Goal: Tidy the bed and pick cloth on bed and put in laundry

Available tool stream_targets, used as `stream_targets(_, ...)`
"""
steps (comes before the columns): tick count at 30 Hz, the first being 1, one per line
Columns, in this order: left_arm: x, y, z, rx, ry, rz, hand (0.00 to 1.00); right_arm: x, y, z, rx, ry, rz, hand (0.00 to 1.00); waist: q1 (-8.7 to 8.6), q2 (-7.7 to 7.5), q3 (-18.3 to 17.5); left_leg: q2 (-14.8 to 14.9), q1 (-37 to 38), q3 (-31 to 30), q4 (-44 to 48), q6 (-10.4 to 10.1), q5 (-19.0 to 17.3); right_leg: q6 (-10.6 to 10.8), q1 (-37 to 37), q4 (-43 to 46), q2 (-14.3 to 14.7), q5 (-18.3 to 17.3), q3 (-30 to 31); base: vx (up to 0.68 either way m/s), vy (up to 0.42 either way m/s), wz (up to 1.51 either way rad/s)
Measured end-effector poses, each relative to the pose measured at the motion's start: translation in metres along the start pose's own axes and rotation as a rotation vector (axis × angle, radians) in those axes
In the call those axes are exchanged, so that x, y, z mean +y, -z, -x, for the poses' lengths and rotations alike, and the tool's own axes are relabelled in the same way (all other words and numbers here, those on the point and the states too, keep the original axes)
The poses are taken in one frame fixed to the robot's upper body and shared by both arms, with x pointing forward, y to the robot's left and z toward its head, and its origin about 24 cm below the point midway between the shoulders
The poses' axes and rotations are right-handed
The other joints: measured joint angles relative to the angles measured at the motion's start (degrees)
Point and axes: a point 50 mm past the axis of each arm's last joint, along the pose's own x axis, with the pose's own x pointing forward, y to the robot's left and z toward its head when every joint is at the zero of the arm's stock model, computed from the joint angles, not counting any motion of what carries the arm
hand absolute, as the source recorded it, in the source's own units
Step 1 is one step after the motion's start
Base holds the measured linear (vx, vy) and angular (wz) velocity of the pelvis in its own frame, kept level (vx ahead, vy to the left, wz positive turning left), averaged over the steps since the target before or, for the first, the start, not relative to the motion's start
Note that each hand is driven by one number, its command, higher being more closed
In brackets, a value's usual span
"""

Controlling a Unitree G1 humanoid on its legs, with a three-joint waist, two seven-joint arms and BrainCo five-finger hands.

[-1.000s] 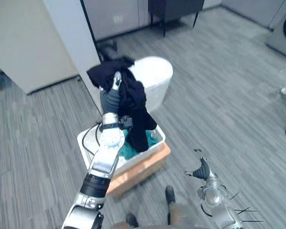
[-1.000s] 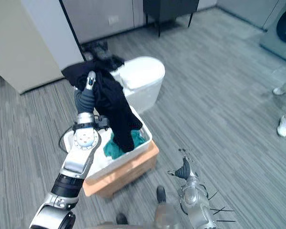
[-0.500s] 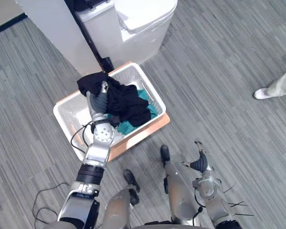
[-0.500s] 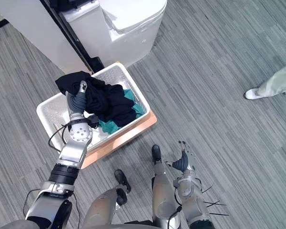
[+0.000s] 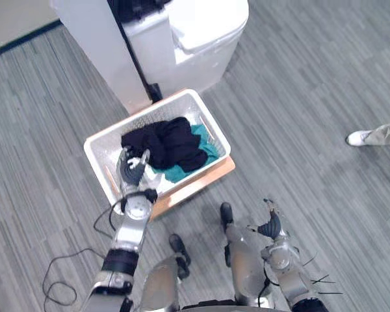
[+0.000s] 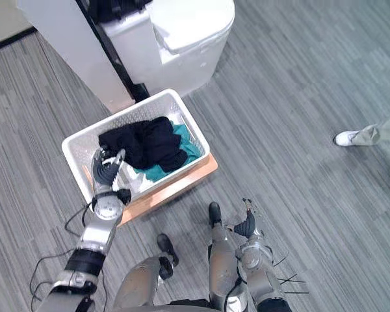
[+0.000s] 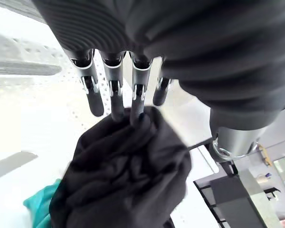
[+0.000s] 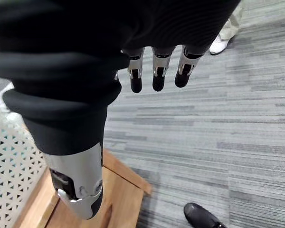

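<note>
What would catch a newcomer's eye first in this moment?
The white laundry basket on its wooden board draws the eye, with a bunched black cloth lying in it partly over a teal cloth. The left robot hand hangs over the basket's near end, fingers straight, tips at the black cloth. A person's white shoe shows at the right edge.

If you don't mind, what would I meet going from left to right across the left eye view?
left hand → teal cloth → right hand → person's shoe
</note>
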Motion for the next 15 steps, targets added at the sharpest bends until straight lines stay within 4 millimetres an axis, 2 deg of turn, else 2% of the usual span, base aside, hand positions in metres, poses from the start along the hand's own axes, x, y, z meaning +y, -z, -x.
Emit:
stream_targets(2, 0.005, 0.020, 0.013, 0.065, 0.027, -0.029, 0.00, 0.003, 0.008, 0.001, 0.033, -0.030, 0.010, 0.00, 0.95, 1.17, -2.63, -0.15, 1.72, -0.70, -1.05, -0.71, 0.85, -0.53, 1.80, 0.02, -0.10, -3.51, -1.38, 0.09, -0.085, 0.12)
stream_targets(5, 0.006, 0.036, 0.025, 0.121, 0.075, -0.042, 0.00, 0.002, 0.012, 0.000, 0.047, -0.048, 0.012, 0.00, 0.92, 2.89, -5.08, 0.28, 4.27, -1.77, -3.01, -1.77, 1.56, -0.48, 4.08, 0.06, 0.47, -4.57, -3.08, 0.03, -0.059, 0.24)
stream_targets(9, 0.011, 0.060, 0.040, 0.241, 0.075, 0.011, 0.00, 0.008, 0.034, 0.005, 0.141, -0.087, 0.019, 0.00, 1.29, 2.42, -8.98, 0.39, 5.05, -3.05, -4.23, -2.17, 1.92, -0.83, 5.54, 0.38, 0.49, -5.95, -4.78, -0.04, -0.025, 0.21)
stream_targets(11, 0.011, 0.081, 0.053, 0.354, 0.087, 0.052, 0.00, 0.012, 0.048, 0.010, 0.203, -0.115, 0.014, 0.00, 2.21, 2.00, -10.09, 0.10, 6.21, -3.80, -5.59, -2.17, 2.65, -0.52, 6.59, 0.31, 0.35, -6.67, -5.73, -0.01, -0.015, 0.24)
stream_targets(13, 0.012, 0.119, 0.082, 0.548, 0.109, 0.074, 0.00, 0.024, 0.065, 0.020, 0.297, -0.161, -0.002, 0.00, 2.59, 1.35, -11.94, -0.33, 7.26, -4.59, -8.08, -2.37, 3.64, -0.40, 7.51, 0.17, -0.04, -7.20, -7.47, -0.01, 0.002, 0.37)
stream_targets(14, 0.014, 0.130, 0.092, 0.605, 0.110, 0.073, 0.00, 0.028, 0.066, 0.022, 0.315, -0.173, -0.013, 0.00, 2.81, 1.17, -12.37, -0.41, 7.59, -4.60, -8.75, -2.40, 4.03, -0.35, 7.69, 0.06, -0.07, -7.24, -7.62, 0.02, 0.005, 0.22)
stream_targets(15, 0.017, 0.150, 0.111, 0.719, 0.108, 0.060, 0.00, 0.033, 0.070, 0.026, 0.348, -0.186, -0.046, 0.00, 3.44, 0.94, -12.59, -0.50, 8.81, -4.65, -10.00, -2.43, 4.48, -0.23, 8.48, -0.01, -0.06, -7.51, -7.93, 0.03, 0.004, 0.13)
